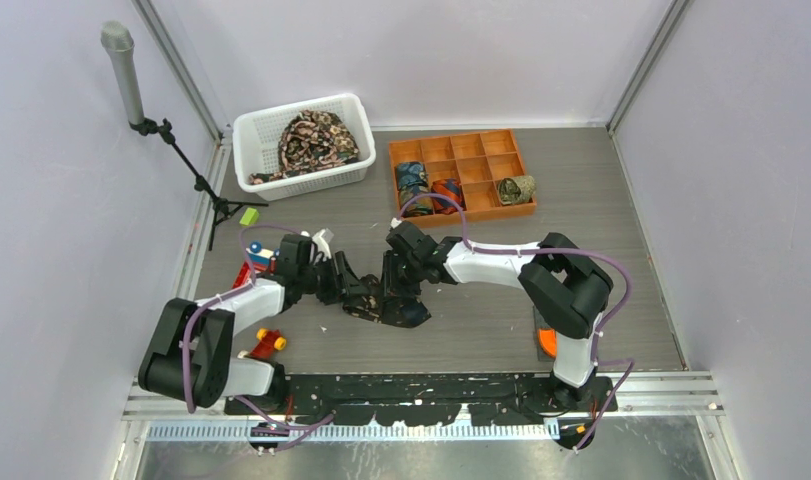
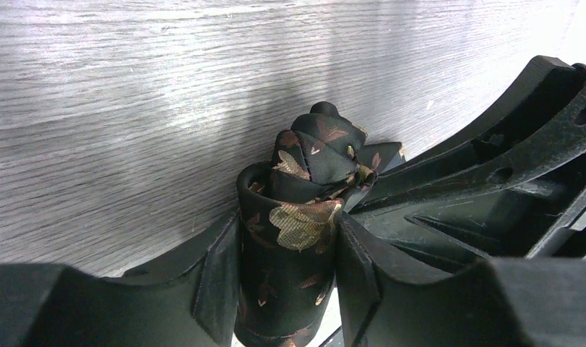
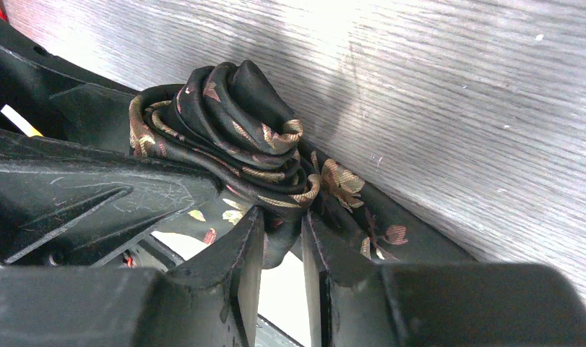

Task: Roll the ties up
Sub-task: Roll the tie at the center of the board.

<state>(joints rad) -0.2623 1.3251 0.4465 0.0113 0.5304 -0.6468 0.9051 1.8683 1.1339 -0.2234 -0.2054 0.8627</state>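
A black tie with a tan leaf print lies bunched on the grey table between my two grippers. In the left wrist view its rolled part stands upright between the pads of my left gripper, which press on both sides of it. My left gripper meets my right gripper over the cloth. From the right wrist the coiled roll sits just past my right gripper, which is shut on a fold of the same tie.
A white basket at the back left holds a heap of ties. The orange divided tray holds rolled ties. Small toys and a green block lie by the left arm. A microphone stand is far left.
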